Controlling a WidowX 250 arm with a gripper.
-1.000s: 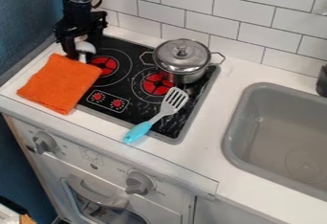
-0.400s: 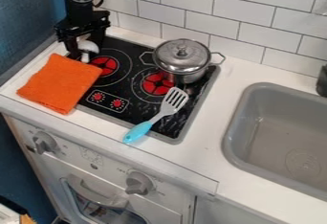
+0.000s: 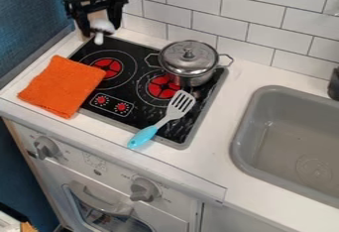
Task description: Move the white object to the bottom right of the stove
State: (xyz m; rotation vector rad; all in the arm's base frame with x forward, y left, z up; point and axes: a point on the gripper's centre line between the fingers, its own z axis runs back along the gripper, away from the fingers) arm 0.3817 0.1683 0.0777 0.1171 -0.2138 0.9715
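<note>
My black gripper (image 3: 100, 27) hangs above the upper left corner of the stove (image 3: 136, 113), shut on the white object (image 3: 102, 26). This object is rounded at the top with a narrow part pointing down, and sits between the two fingers, raised over the stove's back left edge. The stove is a black cooktop with red burners and a grey rim; its bottom right corner lies by the spatula.
A lidded metal pot (image 3: 188, 63) stands at the stove's back right. A spatula with a blue handle (image 3: 143, 137) lies across the front right. An orange cloth (image 3: 62, 86) covers the left edge. The grey sink (image 3: 291, 142) is at right.
My gripper has risen and shifted right, and the white object has come up with it from the back left of the stove. The pot, spatula and cloth have kept their places.
</note>
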